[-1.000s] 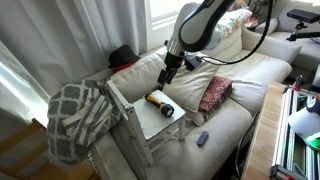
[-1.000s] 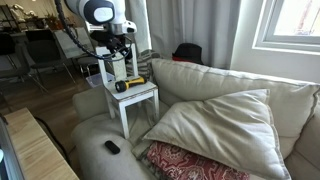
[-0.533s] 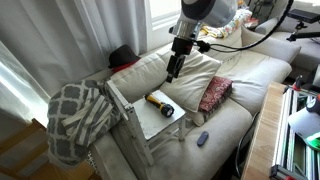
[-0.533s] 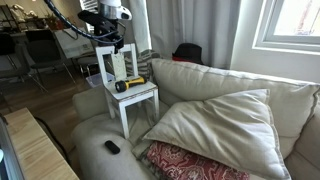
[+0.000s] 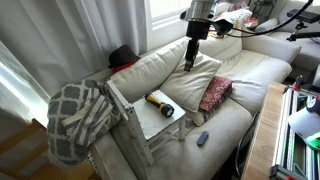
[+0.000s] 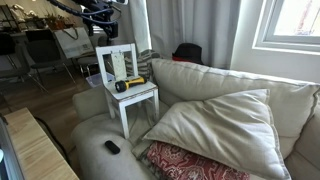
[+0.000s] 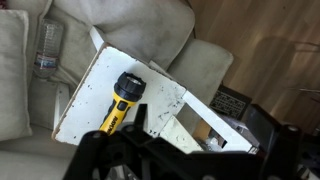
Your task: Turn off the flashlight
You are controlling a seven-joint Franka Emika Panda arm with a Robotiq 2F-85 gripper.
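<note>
**Fingers** (image 7: 100, 155): spread wide, with nothing held between them. They are seen as dark, blurred shapes along the lower edge of the wrist view. In an exterior view the fingers (image 5: 189, 57) are pointed downward, high over the small white chair and well apart from the flashlight.

**Flashlight** (image 7: 122, 100): yellow body with a wider black head, laid on its side on the seat of a small white chair (image 7: 85, 95). In the wrist view the black head is turned away from the fingers and the yellow body toward them. The flashlight (image 5: 160, 103) is untouched. Whether it is lit cannot be told.

**Small white chair** (image 5: 155, 122): fitted with a backrest and set at one end of the sofa. The flashlight (image 6: 128, 84) is the only item seen on its seat.

**Checked blanket** (image 5: 75, 115): grey and white, heaped just beside the chair.

**Sofa** (image 5: 250, 75): cream, with loose back cushions.

**Red patterned pillow** (image 5: 214, 93): laid on the sofa seat, near the chair.

**Small dark remote** (image 5: 202, 138): laid flat near the front edge of the sofa seat.

**Plastic bottle** (image 7: 47, 45): clear, laid on a sofa cushion at the left of the wrist view.

**Black hat** (image 5: 122, 55): placed on the sofa back.
</note>
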